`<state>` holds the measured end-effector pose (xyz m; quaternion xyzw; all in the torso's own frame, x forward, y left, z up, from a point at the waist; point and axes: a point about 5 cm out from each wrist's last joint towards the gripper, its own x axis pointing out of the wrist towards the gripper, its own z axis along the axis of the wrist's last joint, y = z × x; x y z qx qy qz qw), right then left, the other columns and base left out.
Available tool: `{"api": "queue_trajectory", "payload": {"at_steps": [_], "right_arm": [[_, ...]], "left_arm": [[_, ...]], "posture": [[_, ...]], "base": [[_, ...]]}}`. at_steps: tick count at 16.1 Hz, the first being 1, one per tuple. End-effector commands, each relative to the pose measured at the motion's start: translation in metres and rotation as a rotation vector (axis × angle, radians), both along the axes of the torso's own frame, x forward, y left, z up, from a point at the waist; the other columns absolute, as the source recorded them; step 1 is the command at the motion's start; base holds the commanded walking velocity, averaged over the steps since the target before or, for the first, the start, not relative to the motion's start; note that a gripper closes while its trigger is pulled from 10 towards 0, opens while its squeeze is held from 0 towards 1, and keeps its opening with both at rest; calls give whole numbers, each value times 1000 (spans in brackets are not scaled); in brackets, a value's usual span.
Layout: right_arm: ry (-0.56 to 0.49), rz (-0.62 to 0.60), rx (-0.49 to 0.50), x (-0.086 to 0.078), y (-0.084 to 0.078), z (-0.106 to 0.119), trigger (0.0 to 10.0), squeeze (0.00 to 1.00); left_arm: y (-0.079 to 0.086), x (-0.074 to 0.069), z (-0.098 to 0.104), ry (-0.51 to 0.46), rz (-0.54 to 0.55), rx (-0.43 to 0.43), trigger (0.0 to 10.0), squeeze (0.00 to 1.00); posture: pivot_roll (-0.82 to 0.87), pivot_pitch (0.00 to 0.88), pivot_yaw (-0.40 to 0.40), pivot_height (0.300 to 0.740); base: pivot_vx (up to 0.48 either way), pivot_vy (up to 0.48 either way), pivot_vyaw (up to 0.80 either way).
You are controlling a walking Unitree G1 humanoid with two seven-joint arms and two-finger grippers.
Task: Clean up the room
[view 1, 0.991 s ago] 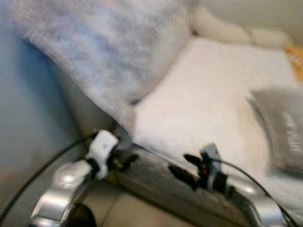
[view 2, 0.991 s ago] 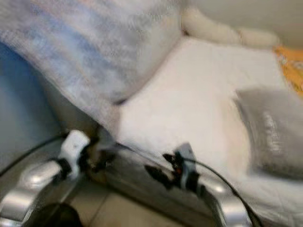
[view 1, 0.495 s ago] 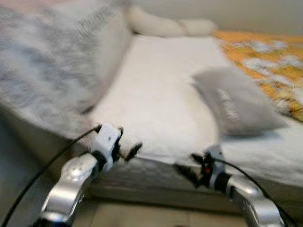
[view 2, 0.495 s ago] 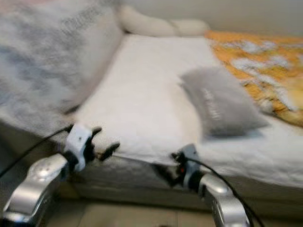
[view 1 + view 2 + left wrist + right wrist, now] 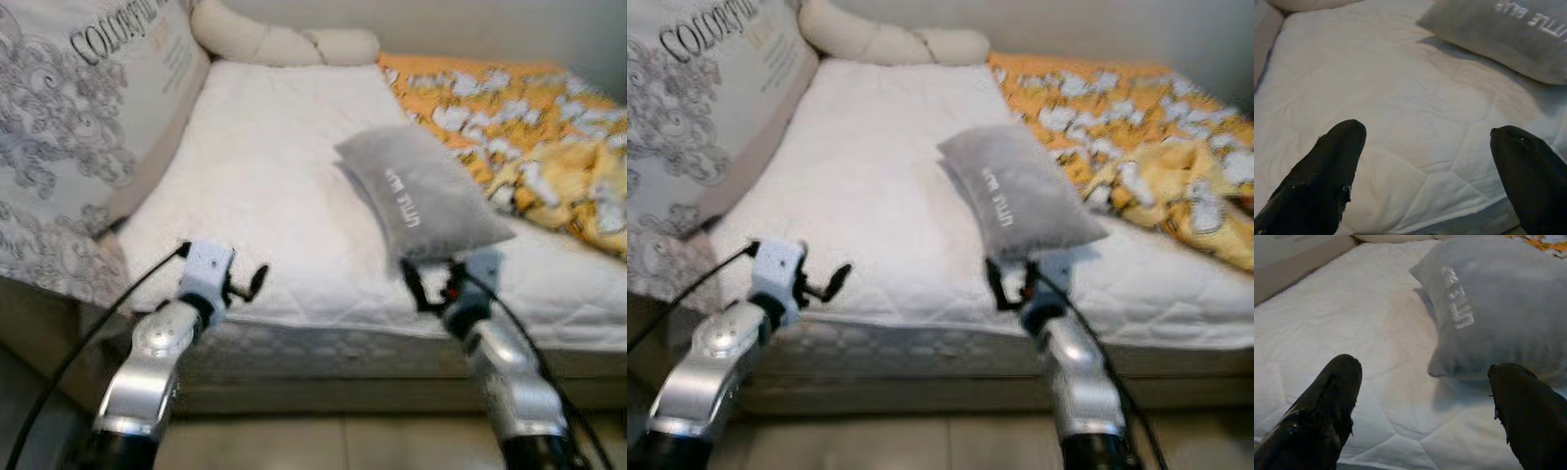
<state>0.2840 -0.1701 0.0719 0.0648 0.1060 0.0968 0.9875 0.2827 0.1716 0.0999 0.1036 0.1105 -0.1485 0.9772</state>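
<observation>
Big cushion (image 5: 69, 137): propped at the bed's left edge, patterned grey with printed lettering, leaning up from the mattress (image 5: 265, 176).
Left gripper (image 5: 245, 287): held low over the near edge of the mattress, arm bent up from below, fingers (image 5: 1327, 176) pointing along the bed. Its jaws are spread wide with nothing between them, only white quilting.
Bolster (image 5: 284, 44): cream, knotted, lying across the head of the bed, well apart from both grippers.
Pillow (image 5: 416, 191): the likely thing to tidy; small, grey, with pale lettering, lying flat near the middle of the mattress, its near corner just beyond the right gripper.
Handling: it looks soft, light and plush, so it should squash under the fingers and sag when lifted. It is unlikely to slip and not fragile.
Where to hold: the near corner or near edge seems best. A pinch there gathers fabric and filling, whereas the flat top gives nothing to close on.
Right gripper (image 5: 431, 284): raised at the mattress edge, forearm rising steeply from below, aimed at the pillow. Its jaws stand wide apart and empty; in the wrist view one finger (image 5: 1327, 406) lies over the bare sheet, the other below the pillow's corner.
Blanket (image 5: 529, 137): orange, patterned with white cartoon figures, rumpled along the bed's right side, probably also to be straightened.
</observation>
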Motion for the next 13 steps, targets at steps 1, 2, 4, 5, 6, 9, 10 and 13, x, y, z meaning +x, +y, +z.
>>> {"api": "queue_trajectory", "payload": {"at_steps": [1, 2, 4, 5, 6, 9, 10, 13], "right_arm": [[-32, -17, -30, 6, -4, 8, 10000, 1000], [-43, -18, -30, 8, -3, 11, 10000, 1000], [-34, -23, -43, 9, -3, 11, 10000, 1000], [-27, -26, -55, 9, -3, 10, 10000, 1000], [-26, -29, -56, 10, -3, 10, 10000, 1000], [-31, -47, -42, 12, -4, 11, 10000, 1000], [-29, -50, -35, 12, -4, 12, 10000, 1000], [-32, -62, -40, 15, -5, 13, 10000, 1000]], "left_arm": [[-3, 3, 3, -13, 6, -3, 10000, 0], [-3, 4, 3, -16, 15, -6, 10000, 0], [-4, 5, 3, -19, 20, -10, 10000, 0], [-4, 6, 3, -20, 21, -12, 10000, 0], [-4, 6, 3, -20, 22, -14, 10000, 0], [-6, 9, 5, -17, 40, -56, 10000, 0], [-5, 10, 5, -20, 45, -57, 10000, 0], [-3, 13, 8, -37, 45, -62, 10000, 0]], "posture": [[-22, 0, -16, 740], [-23, 0, -16, 740], [-26, 0, -15, 740], [-26, 0, -15, 740], [-28, 0, -17, 740], [-31, 0, -13, 740], [-32, 0, -13, 740], [-31, 0, -14, 740]], "base": [[0, -480, 0], [0, -480, 0], [0, -433, 0], [0, -368, 0], [0, -364, 0], [0, -120, 0], [0, 0, 0], [0, 0, 0]]}}
